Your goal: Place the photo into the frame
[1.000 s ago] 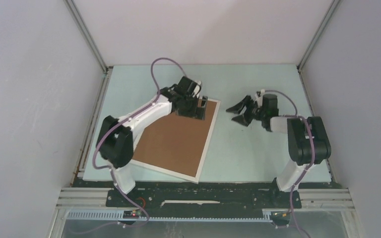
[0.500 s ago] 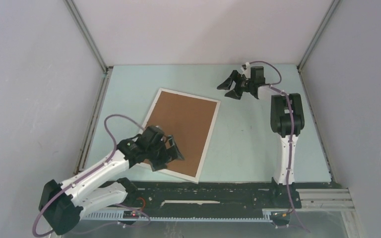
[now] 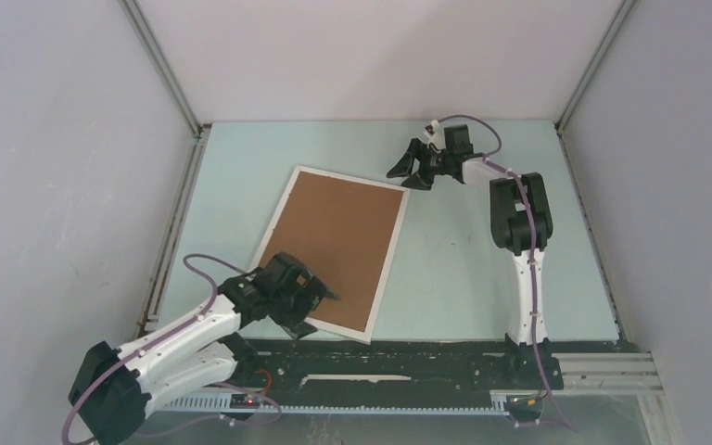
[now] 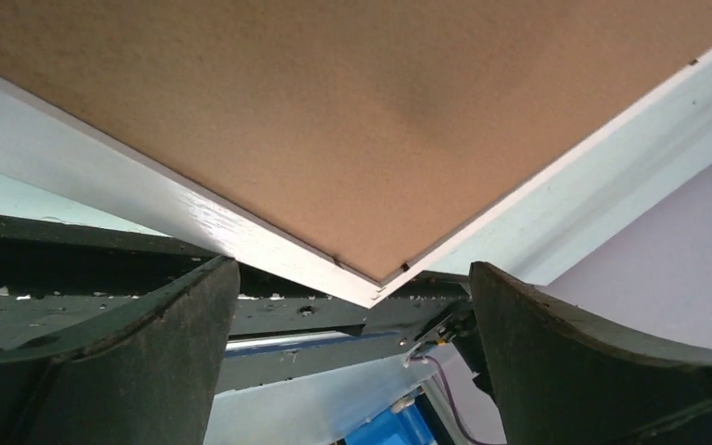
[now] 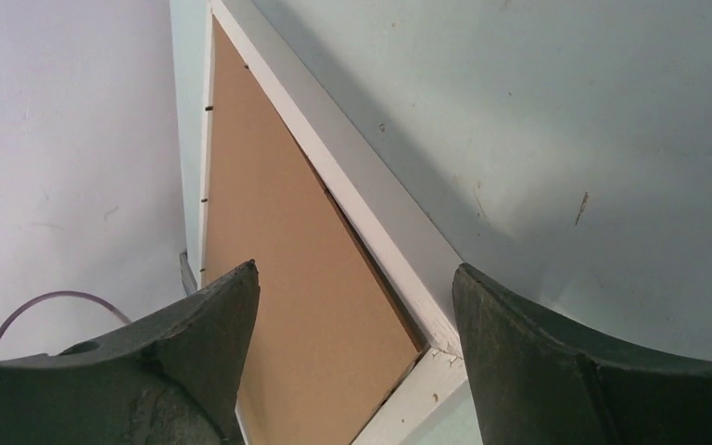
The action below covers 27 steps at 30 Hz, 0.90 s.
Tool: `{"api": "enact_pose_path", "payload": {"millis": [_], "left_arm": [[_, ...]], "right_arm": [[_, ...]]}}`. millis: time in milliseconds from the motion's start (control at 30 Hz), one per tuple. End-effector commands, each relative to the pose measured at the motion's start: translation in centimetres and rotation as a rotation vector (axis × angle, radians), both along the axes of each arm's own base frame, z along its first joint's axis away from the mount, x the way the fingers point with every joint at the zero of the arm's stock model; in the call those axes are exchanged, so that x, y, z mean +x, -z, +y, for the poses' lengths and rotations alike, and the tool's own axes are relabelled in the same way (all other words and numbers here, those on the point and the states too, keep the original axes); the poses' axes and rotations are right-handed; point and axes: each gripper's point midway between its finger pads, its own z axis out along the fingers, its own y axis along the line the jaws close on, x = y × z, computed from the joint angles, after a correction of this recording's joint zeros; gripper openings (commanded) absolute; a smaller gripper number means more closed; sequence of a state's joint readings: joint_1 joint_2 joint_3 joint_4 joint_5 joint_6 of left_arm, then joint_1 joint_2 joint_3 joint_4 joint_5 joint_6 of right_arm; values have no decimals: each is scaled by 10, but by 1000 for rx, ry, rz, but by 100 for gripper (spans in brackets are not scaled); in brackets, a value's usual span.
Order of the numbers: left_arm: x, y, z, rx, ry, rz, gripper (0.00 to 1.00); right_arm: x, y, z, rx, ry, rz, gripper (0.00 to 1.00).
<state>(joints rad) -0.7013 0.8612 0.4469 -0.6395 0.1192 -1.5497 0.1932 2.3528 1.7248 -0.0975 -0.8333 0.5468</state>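
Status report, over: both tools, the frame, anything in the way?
Left tool open at near corner of frame. Right tool open by far corner. Frame flat, brown backing board up; photo not in view. Nothing blocking.

Overhead view of one pale green table (image 3: pixel 464 269). One white picture frame (image 3: pixel 390 262) lies on it, just left of centre, holding one brown backing board (image 3: pixel 334 241). Two white-and-black robot arms reach over the table: the left arm (image 3: pixel 185 336) from 7 o'clock, the right arm (image 3: pixel 519 211) from 5 o'clock. There are two grippers, one per arm, each with two black fingers (image 4: pixel 130 371). The left gripper (image 3: pixel 315 313) is at the frame's 6 o'clock edge, the right gripper (image 3: pixel 406 176) at its 1 o'clock corner. Two purple cables (image 3: pixel 468 117) run one along each arm. Three plain grey walls (image 3: pixel 56 185) enclose the table.
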Motion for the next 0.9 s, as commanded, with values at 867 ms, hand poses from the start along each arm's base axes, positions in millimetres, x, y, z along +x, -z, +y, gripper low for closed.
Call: {"api": "enact_pose_path", "payload": {"millis": [867], "left_arm": [[165,-38,133,751,257,-276,100]], "right_arm": [[-209,19,-62,-9,142,165,76]]}}
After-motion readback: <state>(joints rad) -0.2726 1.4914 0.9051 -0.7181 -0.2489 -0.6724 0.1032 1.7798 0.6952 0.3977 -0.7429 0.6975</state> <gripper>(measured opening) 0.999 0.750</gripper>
